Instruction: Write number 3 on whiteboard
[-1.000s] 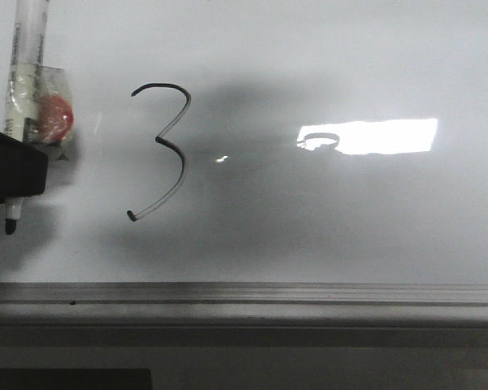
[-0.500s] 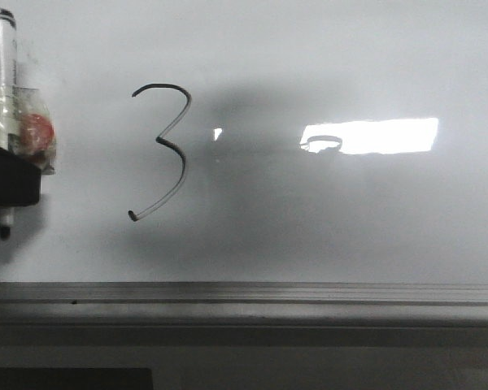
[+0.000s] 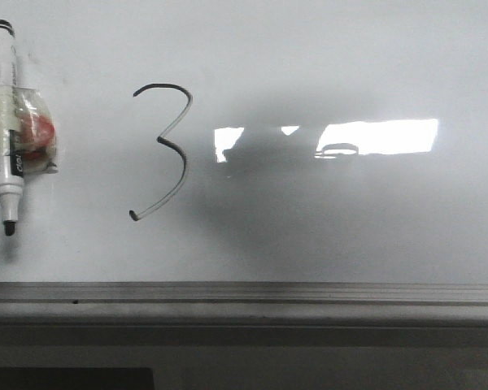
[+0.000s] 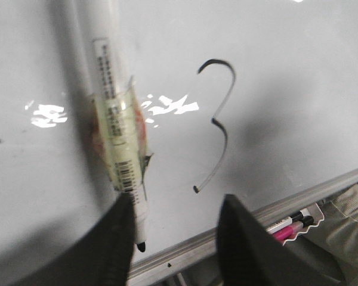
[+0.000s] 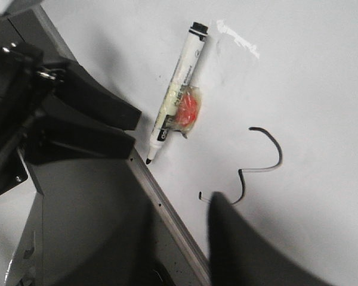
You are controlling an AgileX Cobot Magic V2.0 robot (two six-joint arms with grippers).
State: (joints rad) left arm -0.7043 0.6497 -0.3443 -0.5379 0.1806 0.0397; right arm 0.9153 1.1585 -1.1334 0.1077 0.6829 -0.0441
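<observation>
a thin black-grey hand-drawn number 3 [image 3: 163, 151] stands on the left half of the large glossy white-grey whiteboard [image 3: 325, 227], well above the grey metal rail [image 3: 244, 302] along the board's lower edge. in the left wrist view the same digit [image 4: 216, 124] shows complete, and in the right wrist view its lower curl [image 5: 250, 167] runs behind a dark finger of the right claw.

left of the digit, a white marker pen with a black tip [image 3: 5, 130] lies flat against the surface, tip pointing down toward the rail, with a clear tape wrap holding a red-orange lump [image 3: 36, 134] at its middle.

the left claw [image 4: 176, 235] is spread, its two dark fingers [image 4: 110, 250] apart with the pen tip just beside one of them; it pinches nothing. the right claw [image 5: 179, 250] is also spread and empty, hanging near the rail.

a bright rectangular light reflection [image 3: 378, 136] sits to the right of the digit.
</observation>
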